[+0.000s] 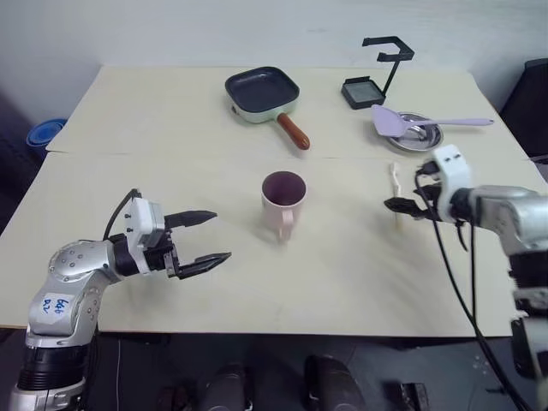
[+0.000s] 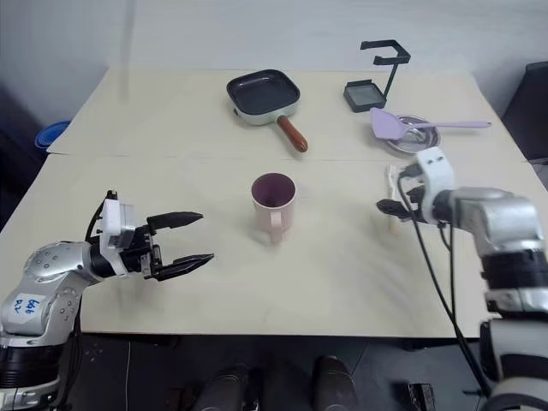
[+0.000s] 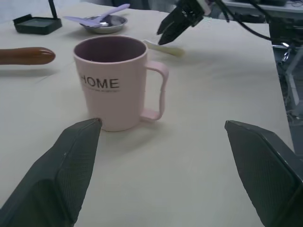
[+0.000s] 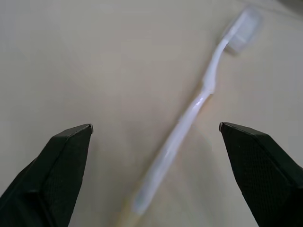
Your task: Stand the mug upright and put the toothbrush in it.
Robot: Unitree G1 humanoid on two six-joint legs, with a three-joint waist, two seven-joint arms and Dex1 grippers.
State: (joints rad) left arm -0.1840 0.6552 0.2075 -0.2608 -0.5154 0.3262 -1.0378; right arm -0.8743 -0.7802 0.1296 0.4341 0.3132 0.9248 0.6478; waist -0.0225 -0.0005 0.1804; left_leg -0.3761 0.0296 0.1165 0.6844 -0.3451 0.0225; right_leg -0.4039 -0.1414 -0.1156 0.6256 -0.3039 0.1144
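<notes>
The left gripper hovers level over the worktop, fingers spread wide and empty, well apart from the mug. The mug stands upright at the worktop's centre, mouth up, handle toward the near edge. The toothbrush lies flat to its right, long axis running roughly front to back. The right gripper sits over the toothbrush's near end, fingers wide and holding nothing; this arm is judged far nearer. The right wrist view shows the handle lying between the fingers, slightly askew. The left wrist view shows the mug's "HOME" lettering.
</notes>
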